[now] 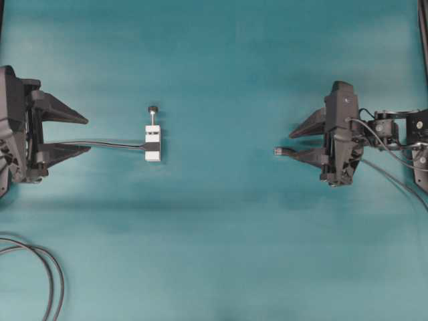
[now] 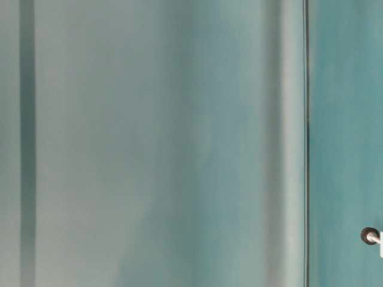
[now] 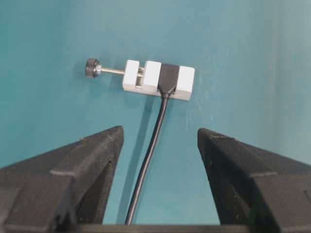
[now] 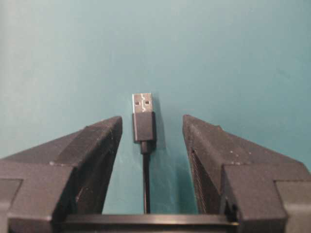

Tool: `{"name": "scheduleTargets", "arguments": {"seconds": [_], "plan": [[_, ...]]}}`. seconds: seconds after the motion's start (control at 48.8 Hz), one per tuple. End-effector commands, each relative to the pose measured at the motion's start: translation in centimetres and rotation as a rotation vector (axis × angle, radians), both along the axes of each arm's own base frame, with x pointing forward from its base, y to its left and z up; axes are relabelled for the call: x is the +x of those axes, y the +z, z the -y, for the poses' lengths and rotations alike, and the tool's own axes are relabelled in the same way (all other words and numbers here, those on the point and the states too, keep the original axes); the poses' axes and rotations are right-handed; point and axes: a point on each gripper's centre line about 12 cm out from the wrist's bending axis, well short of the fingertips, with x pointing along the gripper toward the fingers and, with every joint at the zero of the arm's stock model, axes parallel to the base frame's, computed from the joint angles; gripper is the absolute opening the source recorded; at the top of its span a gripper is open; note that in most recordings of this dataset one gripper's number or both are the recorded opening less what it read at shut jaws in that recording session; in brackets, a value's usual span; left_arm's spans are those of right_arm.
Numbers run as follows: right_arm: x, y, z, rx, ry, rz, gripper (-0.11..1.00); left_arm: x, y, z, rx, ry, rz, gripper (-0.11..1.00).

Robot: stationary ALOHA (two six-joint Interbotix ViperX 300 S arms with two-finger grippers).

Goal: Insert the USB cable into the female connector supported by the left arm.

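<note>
The female connector [image 1: 152, 142] is a small white block with a black band, lying on the teal table left of centre; its pin ends in a black knob [image 1: 153, 109]. Its black cable [image 1: 100, 142] runs back between the fingers of my left gripper [image 1: 87, 135], which is open and well short of the block. The left wrist view shows the connector [image 3: 158, 77] ahead of the left gripper [image 3: 160, 133]. The USB cable's plug [image 4: 144, 119] lies on the table between the spread fingers of my right gripper [image 4: 152, 124], untouched. From overhead the plug [image 1: 279, 152] pokes out beside the right gripper [image 1: 294, 144].
A looped thicker black cable [image 1: 47, 274] lies at the bottom left corner of the table. Wires [image 1: 394, 174] trail behind the right arm. The table-level view is mostly blurred teal, with only the connector's knob [image 2: 369, 235] at its right edge.
</note>
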Motion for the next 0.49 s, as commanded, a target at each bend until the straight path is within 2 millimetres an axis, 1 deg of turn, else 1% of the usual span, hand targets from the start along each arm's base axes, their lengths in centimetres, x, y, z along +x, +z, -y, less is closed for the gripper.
{"name": "scheduleTargets", "arguments": {"seconds": [0.0, 0.287, 0.472], "plan": [[0.28, 0.44, 0.1, -0.003, -0.002, 0.034, 0.55, 0.7, 1.15, -0.25, -0.011, 0.019, 0.032, 0.72], [-0.09, 0.2, 0.05, -0.001, -0.003, 0.028, 0.55, 0.43, 0.86, -0.45, -0.021, 0.033, -0.01, 0.72], [0.05, -0.22, 0.03, 0.0, -0.002, 0.039, 0.55, 0.42, 0.85, -0.47, -0.024, 0.035, -0.011, 0.72]]}}
